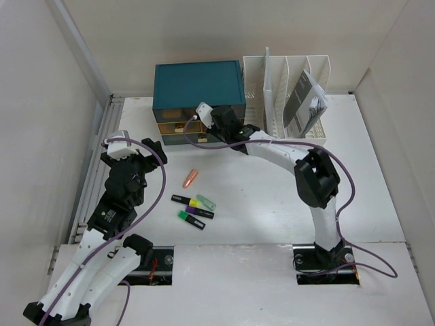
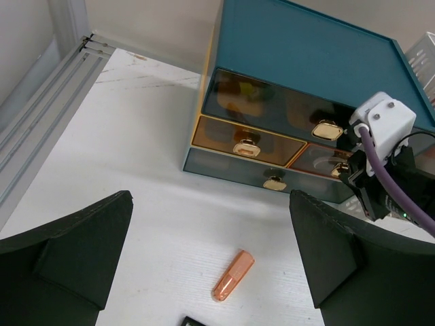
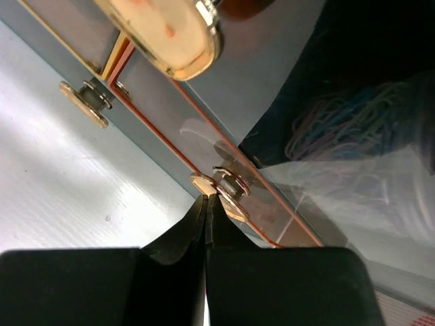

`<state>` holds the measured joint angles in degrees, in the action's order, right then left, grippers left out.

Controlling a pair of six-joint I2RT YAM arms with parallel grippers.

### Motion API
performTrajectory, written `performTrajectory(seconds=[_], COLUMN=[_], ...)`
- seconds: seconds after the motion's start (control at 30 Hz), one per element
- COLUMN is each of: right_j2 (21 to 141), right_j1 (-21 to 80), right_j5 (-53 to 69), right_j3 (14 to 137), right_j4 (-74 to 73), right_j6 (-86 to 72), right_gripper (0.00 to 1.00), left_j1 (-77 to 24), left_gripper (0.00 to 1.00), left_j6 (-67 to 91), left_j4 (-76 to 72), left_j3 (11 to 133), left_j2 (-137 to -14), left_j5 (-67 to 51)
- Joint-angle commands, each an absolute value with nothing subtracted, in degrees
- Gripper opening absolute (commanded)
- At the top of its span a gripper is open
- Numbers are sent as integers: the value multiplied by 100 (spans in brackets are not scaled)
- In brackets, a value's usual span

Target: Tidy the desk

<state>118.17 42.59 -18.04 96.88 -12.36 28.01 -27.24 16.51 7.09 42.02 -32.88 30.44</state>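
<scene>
The white desk point(image 1: 258, 197) carries a teal drawer box point(image 1: 198, 85) at the back. My right gripper point(image 3: 206, 198) is shut, its tips pressed against the gold knob point(image 3: 201, 182) of the right-hand orange drawer point(image 2: 319, 159); in the top view the right gripper point(image 1: 212, 128) sits at the box front. Open and holding nothing, my left gripper point(image 2: 211, 204) hovers over the desk, left of centre. An orange capsule-shaped piece point(image 2: 232, 276) lies on the desk between and beyond its fingers. The capsule point(image 1: 191, 178) also shows in the top view.
A white slotted file rack point(image 1: 285, 81) with a dark booklet point(image 1: 306, 105) stands right of the drawer box. Several highlighters point(image 1: 194, 207) lie near the desk's middle. A metal rail point(image 1: 95, 156) runs along the left edge; two cut-outs point(image 1: 160, 261) hold the arm bases.
</scene>
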Motion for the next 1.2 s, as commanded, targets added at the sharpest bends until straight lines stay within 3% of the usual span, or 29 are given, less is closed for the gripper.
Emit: performTrajectory(seconds=[0.0,0.17,0.23,0.37,0.4,0.47,0.6,0.63,0.77,0.83,1.17], right_j2=[11629,10507,10188,9406,9039,8764,8446,8368,7894,7648,7093], right_j1=[4166,4149,4096,4096,4096,4017,3131,2964,2399,2338,2285], right_j5=[-1804,1581,2159,1918,1559,591,1438,1711,2724,2725,2988], right_j3=[9801,9431,9300,8897,8738,8640,9138,9254,9151,8783,8324], right_j4=[-692,-1879,-2169,-1534,-1234,-906,-1289,-1422,-1494,-1345,-1292], right_j6=[2881,3927,4051,3720,3561,3141,1911,1716,1292,1230,1126], right_gripper=[0,3,19,77,100,100,100,89,57,48,45], left_j1=[-2716,-2716,-2716,-2663,-2585,-2392,-2075,-2022,-1898,-1898,-1898], left_gripper=[99,99,99,97,94,84,60,54,58,59,65], left_j6=[1582,1582,1582,1722,1836,1924,2223,2276,2329,2250,1767], left_j4=[475,422,370,193,141,88,26,-52,-324,-474,-1036], left_j3=[4201,4148,4148,4078,4139,4349,4876,4982,5536,5660,5863], left_j2=[-3261,-3261,-3330,-3760,-3927,-4531,-5807,-6071,-7269,-7742,-8736], left_j5=[3103,2998,2910,2409,2191,1926,1267,1161,1160,1160,1521])
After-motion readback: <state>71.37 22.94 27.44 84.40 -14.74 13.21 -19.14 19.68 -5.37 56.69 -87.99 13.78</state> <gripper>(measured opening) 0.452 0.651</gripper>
